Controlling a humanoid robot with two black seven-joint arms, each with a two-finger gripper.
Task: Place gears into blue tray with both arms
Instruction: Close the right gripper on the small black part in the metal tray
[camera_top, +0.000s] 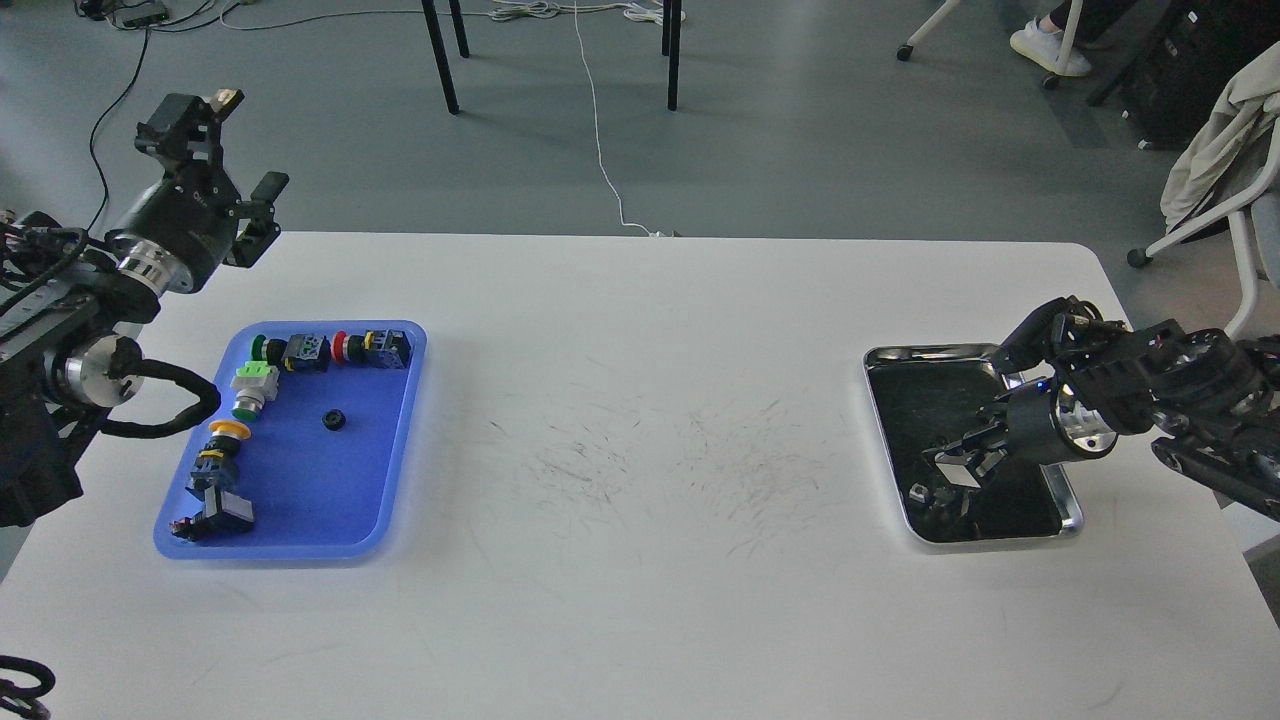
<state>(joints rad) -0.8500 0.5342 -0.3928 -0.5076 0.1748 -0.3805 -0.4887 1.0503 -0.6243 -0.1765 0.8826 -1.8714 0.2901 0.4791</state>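
The blue tray lies on the left of the white table. One small black gear rests on its floor, right of the switches. My left gripper hangs above the table's far left corner, well behind the tray, open and holding nothing. My right gripper reaches down into the silver tray at the right. Its dark fingers blend with the tray's dark inside and their reflection, so I cannot tell how they stand. I make out no gear in the silver tray.
Several push-button switches with green, red and yellow caps line the blue tray's left and far sides. Scuff marks cover the table's middle. Behind the table are chair legs and a white cable; a draped chair stands far right.
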